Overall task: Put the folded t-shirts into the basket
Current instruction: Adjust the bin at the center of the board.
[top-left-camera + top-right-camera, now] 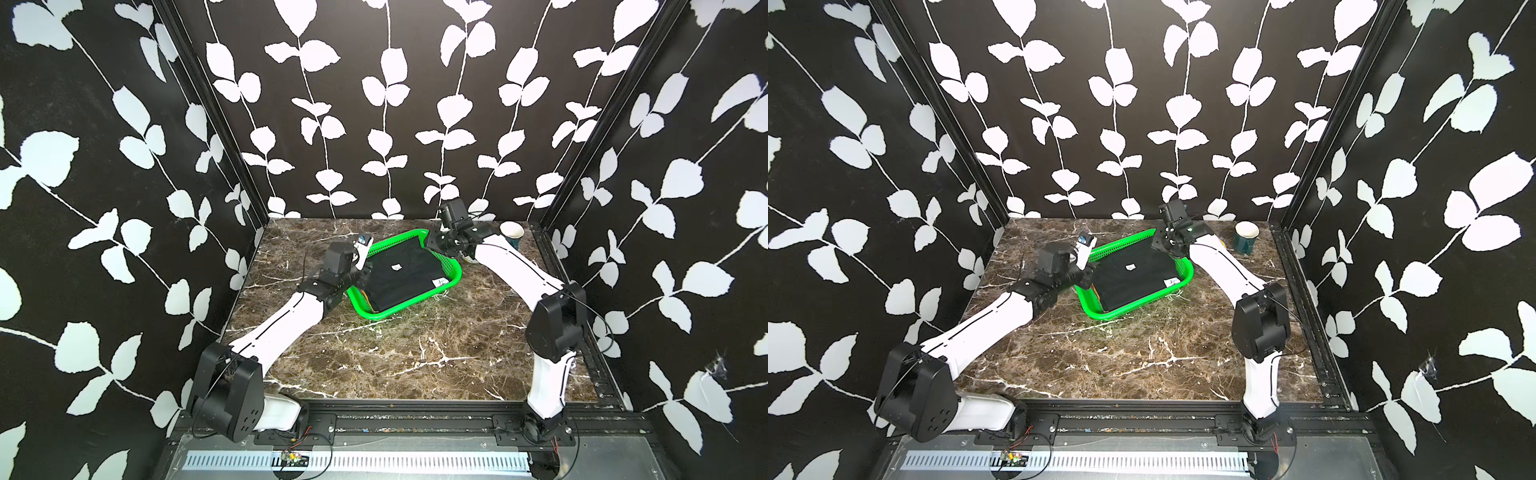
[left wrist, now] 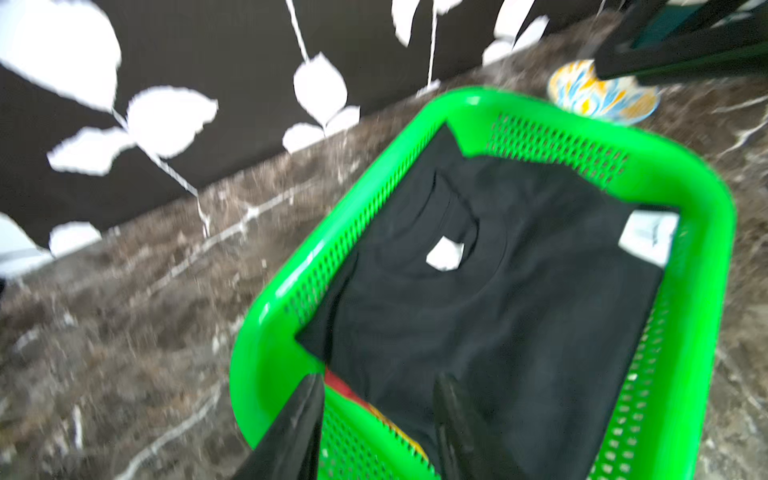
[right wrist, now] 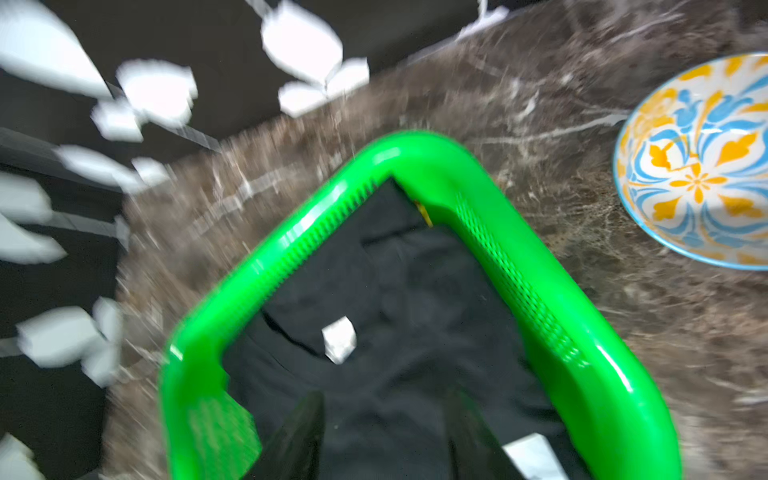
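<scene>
The black shirt (image 1: 407, 282) is lying flat on top inside the basket (image 2: 473, 99). A red shirt (image 2: 338, 380) and a yellow shirt (image 3: 426, 216) are showing as thin edges beneath it. No shirt is lying on the table (image 1: 395, 365) in either top view, so the stack appears complete.

The left gripper (image 2: 378, 399) is hovering over one corner of the basket, its jaws standing apart and gripping nothing. The right gripper (image 3: 384, 399) is hovering over the opposite end, likewise parted and empty.

Step in hand: judged to be the release of the last shirt.

Next move: both arms are needing a straight lift clear of the rim, without snagging cloth. One black corner is riding up the mesh wall and may need tucking. The right arm is also working near the bowl (image 3: 698, 166).
</scene>
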`<state>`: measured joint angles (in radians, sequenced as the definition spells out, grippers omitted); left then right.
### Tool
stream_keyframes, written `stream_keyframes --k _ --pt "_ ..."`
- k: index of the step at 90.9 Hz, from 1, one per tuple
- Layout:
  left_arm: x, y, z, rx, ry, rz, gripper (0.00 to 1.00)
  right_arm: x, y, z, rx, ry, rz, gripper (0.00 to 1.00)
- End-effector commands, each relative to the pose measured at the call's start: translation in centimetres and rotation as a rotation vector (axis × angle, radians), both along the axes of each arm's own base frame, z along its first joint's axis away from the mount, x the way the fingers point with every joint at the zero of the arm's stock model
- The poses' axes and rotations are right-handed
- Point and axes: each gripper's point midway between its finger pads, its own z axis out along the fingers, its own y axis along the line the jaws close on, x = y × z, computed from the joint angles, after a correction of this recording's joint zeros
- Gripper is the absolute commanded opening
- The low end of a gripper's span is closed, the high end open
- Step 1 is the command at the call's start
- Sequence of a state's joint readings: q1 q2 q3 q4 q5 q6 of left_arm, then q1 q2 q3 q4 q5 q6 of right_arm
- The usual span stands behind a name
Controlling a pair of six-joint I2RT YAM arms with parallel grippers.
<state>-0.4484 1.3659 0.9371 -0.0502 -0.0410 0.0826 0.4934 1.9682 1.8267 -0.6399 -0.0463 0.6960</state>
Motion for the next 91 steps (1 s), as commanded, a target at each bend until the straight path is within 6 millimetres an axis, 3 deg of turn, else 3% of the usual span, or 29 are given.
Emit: stream_keyframes --k 1,9,24,32,45,60,74,84,91 --pt "-0.7 1.7 0.0 -0.024 -0.008 0.092 0.46 -3.9 -1.7 -7.0 -0.212 0.226 0.186 0.46" --pt "-1.1 2.2 -1.2 -0.02 0.019 0.114 0.46 -4.6 -2.8 -9.3 -0.285 0.284 0.205 0.42" --pt "-1.5 3.5 -2.6 0.011 0.043 0.178 0.47 -5.1 -3.0 -13.2 -0.336 0.38 0.254 0.35" --pt "-1.8 4.7 -2.7 0.038 0.043 0.228 0.5 -6.6 -3.2 -13.7 -0.365 0.467 0.266 0.33" --pt "-2.2 6.4 -2.1 0.057 0.01 0.29 0.56 -9.6 -3.7 -13.0 -0.399 0.501 0.26 0.23" --pt "-2.4 7.4 -1.8 0.056 -0.019 0.328 0.61 -13.0 -3.5 -12.6 -0.302 0.5 0.258 0.22" --pt "-2.9 9.0 -2.3 0.073 -0.032 0.377 0.92 -17.1 -2.1 -12.3 -0.133 0.553 0.287 0.23" --pt "-3.6 10.1 -2.6 0.092 -0.038 0.388 0.98 -19.7 -0.8 -11.1 -0.001 0.536 0.282 0.28" --pt "-4.0 10.4 -2.8 0.103 -0.046 0.385 0.99 -19.8 -0.5 -8.5 0.058 0.445 0.272 0.43"
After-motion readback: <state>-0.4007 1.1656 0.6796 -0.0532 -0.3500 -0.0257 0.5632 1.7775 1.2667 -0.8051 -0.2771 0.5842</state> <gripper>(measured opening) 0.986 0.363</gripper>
